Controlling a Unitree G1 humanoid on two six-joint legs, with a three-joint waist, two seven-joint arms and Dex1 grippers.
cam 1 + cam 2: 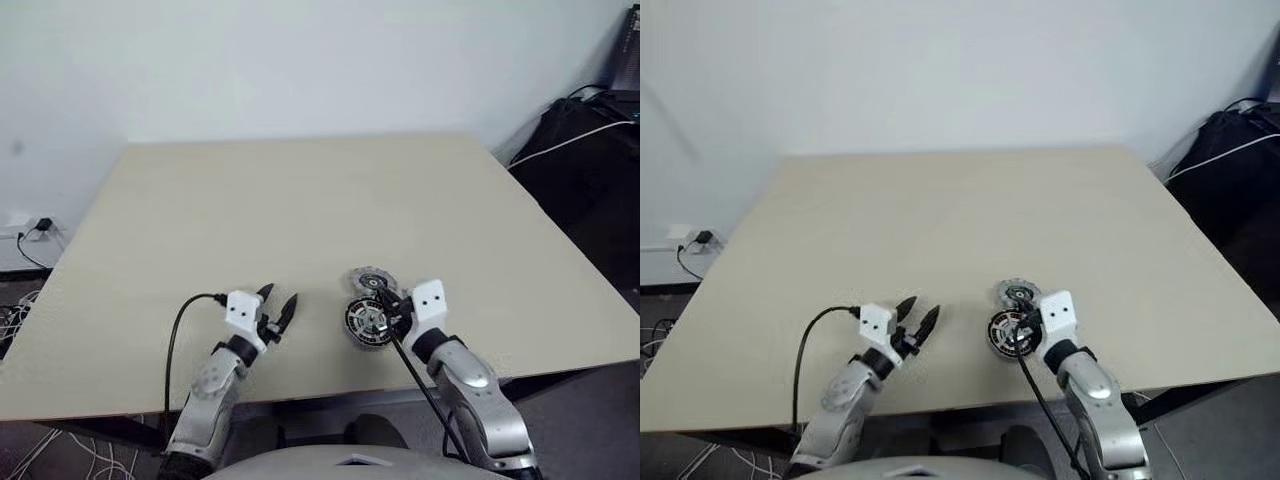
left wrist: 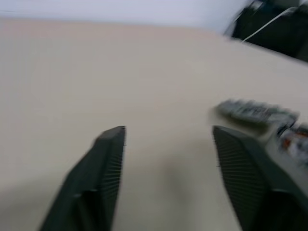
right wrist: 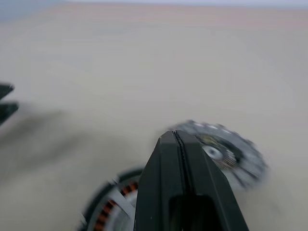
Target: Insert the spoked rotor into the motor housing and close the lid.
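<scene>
Lying on the table (image 1: 330, 200) near its front edge, the rotor (image 1: 368, 320) sat in the housing, copper windings showing between its spokes in the right wrist view. The lid (image 1: 374, 282) lay flat just behind it, touching or nearly so. The right gripper (image 1: 385, 302) hovered over both with fingers pressed together, holding nothing. The left gripper (image 1: 277, 303) stood well apart to the left, fingers spread and empty.

The table (image 1: 300, 210) looks like pale matt wood laminate. The lid (image 1: 372, 281) is dull grey metal; the rotor (image 1: 366, 318) has a black rim. The fingers (image 2: 103, 173) are ribbed black plastic.
</scene>
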